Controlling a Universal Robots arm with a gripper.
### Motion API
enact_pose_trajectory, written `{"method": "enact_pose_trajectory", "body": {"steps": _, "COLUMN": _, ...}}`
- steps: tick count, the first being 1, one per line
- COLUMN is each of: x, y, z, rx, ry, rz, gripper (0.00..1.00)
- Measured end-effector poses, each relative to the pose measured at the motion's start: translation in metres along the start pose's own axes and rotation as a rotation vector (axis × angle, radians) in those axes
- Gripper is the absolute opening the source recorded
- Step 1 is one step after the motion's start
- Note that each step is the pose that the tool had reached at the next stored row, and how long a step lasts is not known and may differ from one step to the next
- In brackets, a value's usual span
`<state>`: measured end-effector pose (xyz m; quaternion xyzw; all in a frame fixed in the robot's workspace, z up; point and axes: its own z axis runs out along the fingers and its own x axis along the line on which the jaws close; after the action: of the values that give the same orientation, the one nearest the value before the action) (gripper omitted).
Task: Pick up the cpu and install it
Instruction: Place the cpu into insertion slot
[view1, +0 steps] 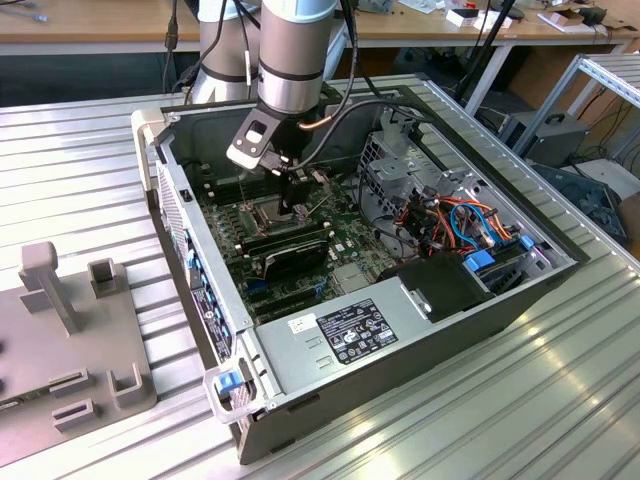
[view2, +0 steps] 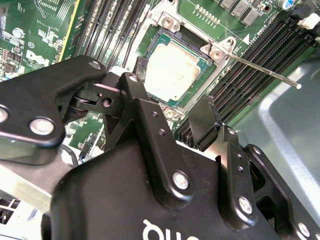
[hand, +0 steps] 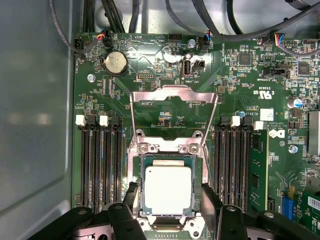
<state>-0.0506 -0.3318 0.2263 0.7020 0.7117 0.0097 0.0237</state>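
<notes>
The cpu (hand: 168, 190) is seen lying flat in the socket (hand: 165, 147) on the green motherboard (hand: 240, 85), inside the open computer case (view1: 400, 340) that is carried by the ribbed metal counter (view1: 560, 400). Its dull silver top is turned up, and the hinged load plate (hand: 172, 91) is swung back, so the chip is left uncovered. In the second wrist view the thin locking lever (view2: 260, 69) is seen raised away from the socket.

The gripper (hand: 169, 192) is held directly over the chip, low inside the case in the exterior view (view1: 290, 195). Its jaws are spread wide and nothing is held between them. In the first wrist view one of the fingers (hand: 131, 192) is placed just beside one edge of the socket and the other just beside the opposite edge, so the cpu is bracketed between them without being touched, as far as can be judged.

The chip is nearly square, so no real long axis is offered. Its edges are lined up with the memory slots (hand: 102, 165) on either side, and the line between the jaws is laid across it from one bank of slots to the other. The cpu is judged to be seated, though how fully cannot be told.
</notes>
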Motion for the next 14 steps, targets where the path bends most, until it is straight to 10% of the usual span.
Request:
{"method": "enact_pose_trajectory", "body": {"steps": 4, "x": 0.0, "y": 0.0, "z": -0.0001, "rx": 0.0, "ry": 0.0001, "rz": 0.0, "gripper": 0.53}}
{"method": "enact_pose_trajectory", "body": {"steps": 11, "x": 0.0, "y": 0.0, "z": -0.0003, "rx": 0.0, "ry": 0.0, "rz": 0.0, "gripper": 0.11}}
{"method": "enact_pose_trajectory", "body": {"steps": 14, "x": 0.0, "y": 0.0, "z": -0.0004, "rx": 0.0001, "ry": 0.0, "rz": 0.0, "gripper": 0.11}}
